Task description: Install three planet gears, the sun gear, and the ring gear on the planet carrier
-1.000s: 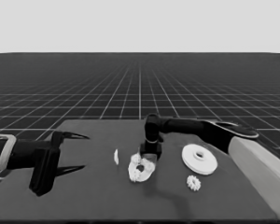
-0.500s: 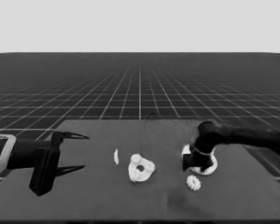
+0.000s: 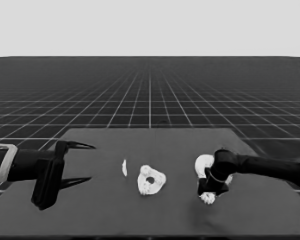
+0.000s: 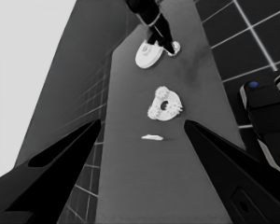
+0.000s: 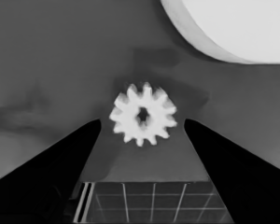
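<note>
At the worktop's (image 3: pixel 90 220) right end the right gripper (image 3: pixel 210 192) hangs over a lone gear (image 5: pixel 143 119), just beside the larger round part (image 3: pixel 202 164). Only the right wrist view shows its fingers spread, the gear lying untouched between them. Mid-worktop, the smaller round part (image 3: pixel 151 180) carries gears, their teeth clearest in the left wrist view. A thin white piece (image 3: pixel 124 167) lies beside it. The left gripper (image 3: pixel 77 162) waits spread at the left end.

The smaller round part (image 3: pixel 150 180) lies flat mid-worktop with toothed gears (image 4: pixel 164 105) seated on it; the larger round part (image 3: pixel 204 164) lies to its right, a loose gear (image 5: pixel 143 119) just beside it
</note>
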Motion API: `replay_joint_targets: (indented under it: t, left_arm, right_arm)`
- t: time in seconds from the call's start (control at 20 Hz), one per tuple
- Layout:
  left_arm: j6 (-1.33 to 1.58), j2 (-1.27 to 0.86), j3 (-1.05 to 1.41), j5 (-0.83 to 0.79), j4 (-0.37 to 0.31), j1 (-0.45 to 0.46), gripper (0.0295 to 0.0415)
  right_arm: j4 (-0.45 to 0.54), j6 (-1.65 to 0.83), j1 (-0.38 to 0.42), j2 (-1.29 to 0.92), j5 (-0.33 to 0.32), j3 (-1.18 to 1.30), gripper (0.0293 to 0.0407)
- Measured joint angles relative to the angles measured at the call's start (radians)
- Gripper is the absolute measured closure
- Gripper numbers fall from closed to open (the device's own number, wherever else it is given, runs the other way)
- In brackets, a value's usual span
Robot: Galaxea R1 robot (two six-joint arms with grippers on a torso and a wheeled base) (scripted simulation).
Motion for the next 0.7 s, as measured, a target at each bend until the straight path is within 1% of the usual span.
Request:
replay_joint_targets:
  t: [0.1, 0.3, 0.4, 0.45, 0.7]
  left_arm:
    - [0.0, 0.0, 0.0, 0.0, 0.0, 0.0, 0.0326]
    - [0.0, 0.0, 0.0, 0.0, 0.0, 0.0, 0.0326]
    - [0.0, 0.0, 0.0, 0.0, 0.0, 0.0, 0.0326]
    - [0.0, 0.0, 0.0, 0.0, 0.0, 0.0, 0.0326]
    - [0.0, 0.0, 0.0, 0.0, 0.0, 0.0, 0.0326]
  right_arm:
    - [-0.014, -0.005, -0.016, 0.006, 0.01, -0.015, 0.0315]
    - [-0.021, -0.008, -0.023, 0.009, 0.015, -0.022, 0.0315]
    - [-0.021, -0.008, -0.024, 0.009, 0.015, -0.023, 0.0386]
    - [-0.021, -0.008, -0.024, 0.009, 0.015, -0.023, 0.039]
    - [-0.022, -0.008, -0.024, 0.009, 0.015, -0.023, 0.039]
